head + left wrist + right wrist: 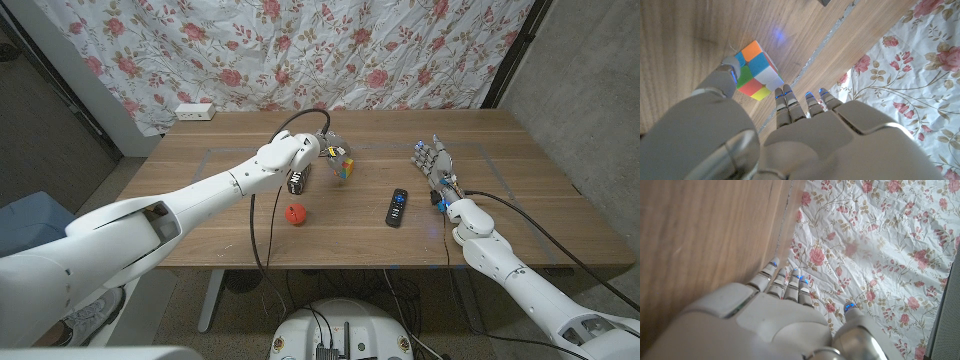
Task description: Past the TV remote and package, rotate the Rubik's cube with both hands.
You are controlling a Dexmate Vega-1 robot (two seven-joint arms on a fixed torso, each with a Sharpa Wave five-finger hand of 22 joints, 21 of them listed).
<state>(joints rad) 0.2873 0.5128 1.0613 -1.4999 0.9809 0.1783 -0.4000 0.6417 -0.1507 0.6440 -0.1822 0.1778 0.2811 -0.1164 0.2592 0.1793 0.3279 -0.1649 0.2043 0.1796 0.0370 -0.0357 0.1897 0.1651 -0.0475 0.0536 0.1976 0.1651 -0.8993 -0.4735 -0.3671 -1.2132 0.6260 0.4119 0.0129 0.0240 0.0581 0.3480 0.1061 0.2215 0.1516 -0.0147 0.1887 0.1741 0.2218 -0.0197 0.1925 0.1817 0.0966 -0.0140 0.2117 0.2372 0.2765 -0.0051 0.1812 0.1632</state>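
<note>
While remote (397, 207) lies near, ball (295, 214) flanks cube (343, 167).

From my end this looks like a makeshift lab or test room, not a home: I see a wooden table (540, 215) on a metal frame, a flowered cloth (300, 50) hung as a backdrop (creased, pinned wall to wall) over plain grey walls (590, 90), a white power strip (194, 111) on the table's far corner, and black cables (262, 225) trailing over the edge
</note>
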